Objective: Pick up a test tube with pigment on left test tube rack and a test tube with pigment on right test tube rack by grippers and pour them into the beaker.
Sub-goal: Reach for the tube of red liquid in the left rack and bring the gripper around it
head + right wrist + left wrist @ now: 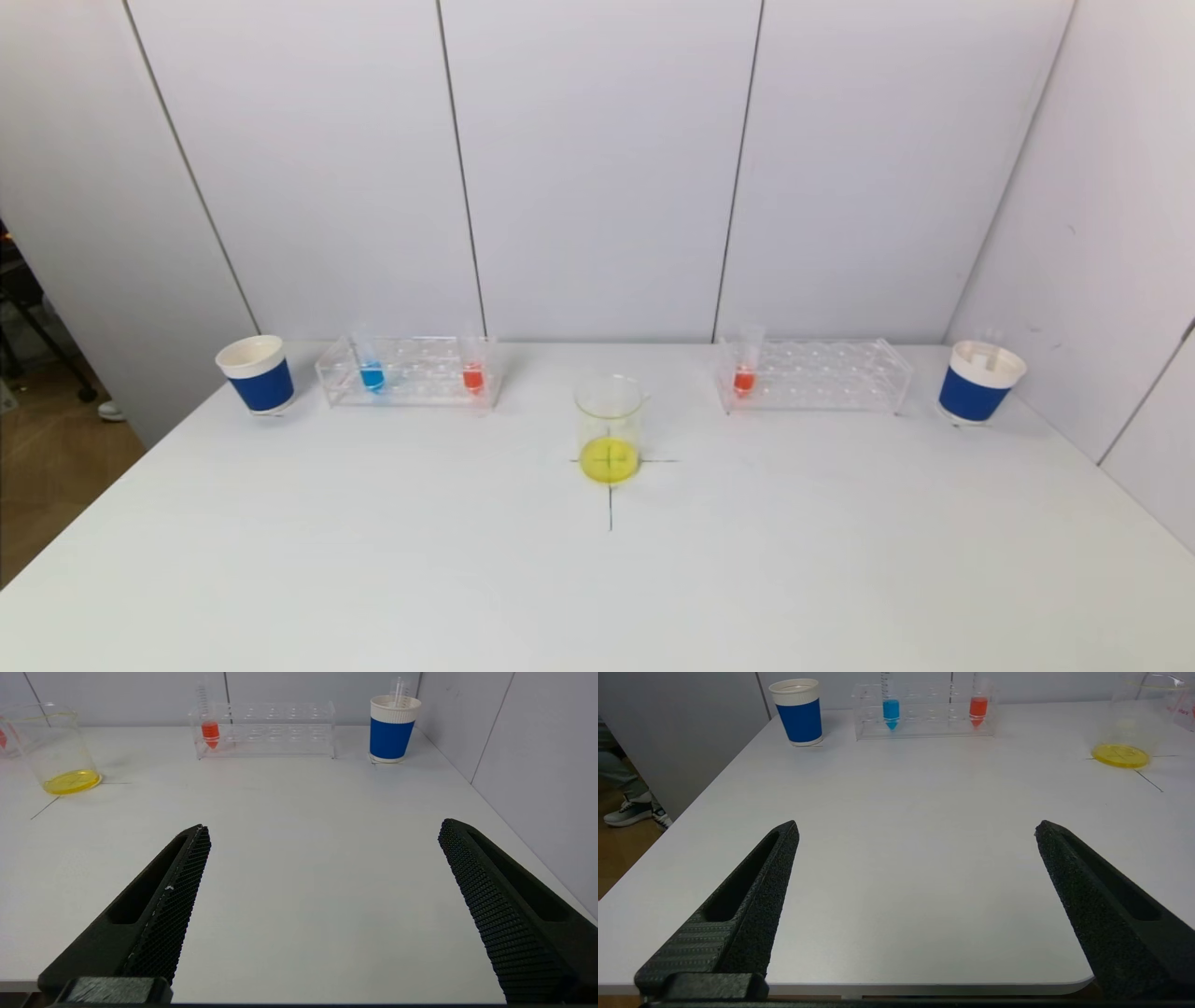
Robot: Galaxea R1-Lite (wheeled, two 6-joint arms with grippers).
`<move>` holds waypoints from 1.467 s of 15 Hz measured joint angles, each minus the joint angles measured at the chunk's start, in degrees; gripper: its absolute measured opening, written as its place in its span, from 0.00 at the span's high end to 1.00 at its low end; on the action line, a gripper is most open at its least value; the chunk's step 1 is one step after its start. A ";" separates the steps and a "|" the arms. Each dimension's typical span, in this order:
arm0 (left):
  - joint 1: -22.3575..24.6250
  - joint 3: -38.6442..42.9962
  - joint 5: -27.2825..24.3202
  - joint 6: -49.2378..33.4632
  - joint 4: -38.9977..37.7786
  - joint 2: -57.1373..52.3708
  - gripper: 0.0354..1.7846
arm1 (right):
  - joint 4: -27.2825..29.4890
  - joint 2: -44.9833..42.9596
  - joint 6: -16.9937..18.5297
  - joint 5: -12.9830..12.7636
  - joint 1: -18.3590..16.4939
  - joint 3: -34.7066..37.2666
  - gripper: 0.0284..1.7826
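My left gripper (915,830) sits at the near edge of the table (373,560), jaws spread wide, nothing between them. Only bare tabletop lies between my left fingers (756,891). Far ahead of those jaws stands the left rack (924,716), clear plastic, well apart from me. It carries a blue tube (891,711) and a red tube (978,709), both upright, blue one nearer the left cup (797,711). That cup is blue with a white rim and stands just beside the rack's outer end. The beaker (1134,728) is ahead and off toward my other arm, beyond the inner finger, with a thin yellow layer on its bottom, resting on a black cross mark (611,485).

My right gripper (322,830) is likewise at the near table edge, jaws released and wide, holding nothing. Bare tabletop between my right fingers (163,896). Far ahead of these jaws is the right rack (266,730), with one red-filled tube (210,730) upright in the end slot nearest the beaker (58,749). The right cup (392,728), blue with white rim, stands just beside the rack's outer end, close to the wall; thin clear sticks poke out of it, can't tell what they are.

In the head view neither arm shows; beaker (610,429) is centered between both racks (411,373) (812,375), nearer me than either.
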 joint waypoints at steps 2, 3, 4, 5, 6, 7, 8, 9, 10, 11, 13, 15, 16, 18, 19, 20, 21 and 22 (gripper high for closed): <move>-0.02 -0.05 0.05 -0.09 0.49 0.00 0.01 | 0.00 0.00 0.00 -0.01 0.00 0.00 0.00; -0.02 -0.18 0.12 0.15 0.71 0.00 0.01 | 0.00 0.00 0.00 -0.01 0.00 0.00 0.00; -0.02 -0.60 0.05 0.30 1.40 0.00 0.01 | -0.02 0.00 0.00 -0.01 0.00 0.00 0.00; -0.04 -1.89 -0.11 0.37 2.45 0.00 0.01 | -0.02 0.00 0.00 -0.01 0.00 0.00 0.00; -0.04 -4.32 -0.30 0.41 4.32 0.10 0.01 | -0.02 0.00 0.00 -0.01 0.00 0.00 0.00; -0.04 -7.46 -0.63 0.41 6.45 0.60 0.01 | -0.02 0.00 -0.02 0.00 0.00 0.00 0.00; -0.04 -10.83 -1.07 0.44 8.56 1.80 0.01 | -0.02 0.00 0.00 -0.01 0.00 0.00 0.00; -0.06 -14.56 -1.30 0.41 10.08 4.01 0.01 | 0.00 0.00 0.00 -0.01 0.00 0.00 0.00; -0.09 -18.25 -1.40 0.39 10.74 6.69 0.01 | 0.02 0.00 0.00 -0.01 0.00 0.00 0.00; -0.13 -21.99 -1.40 0.41 11.00 10.13 0.01 | -0.02 0.00 -0.02 -0.01 0.00 0.00 0.00; -0.17 -28.81 -1.41 0.41 10.44 17.30 0.01 | 0.02 0.00 0.00 -0.01 0.00 0.00 0.00; -0.20 -34.15 -1.29 0.45 7.81 25.32 0.01 | 0.00 0.00 0.00 -0.01 0.00 0.00 0.00; -0.20 -36.00 -1.24 0.52 5.92 29.29 0.01 | 0.00 0.00 0.00 -0.01 0.00 0.00 0.01; -0.22 -39.06 -1.02 0.98 1.18 36.95 0.01 | 0.02 0.00 0.00 0.00 0.00 0.00 0.01; -0.22 -40.46 -0.94 1.27 -1.45 41.06 0.01 | 0.02 0.00 0.00 -0.01 0.00 0.00 0.01; -0.24 -41.73 -0.78 1.51 -4.02 45.00 0.01 | 0.00 0.00 0.00 0.00 0.00 0.00 0.01; -0.33 -42.75 -0.61 1.63 -6.25 48.40 0.01 | 0.00 0.00 -0.02 0.00 0.00 0.00 0.01; -0.45 -43.59 -0.41 1.68 -8.33 51.61 0.01 | 0.00 0.00 0.00 -0.01 0.00 0.00 0.01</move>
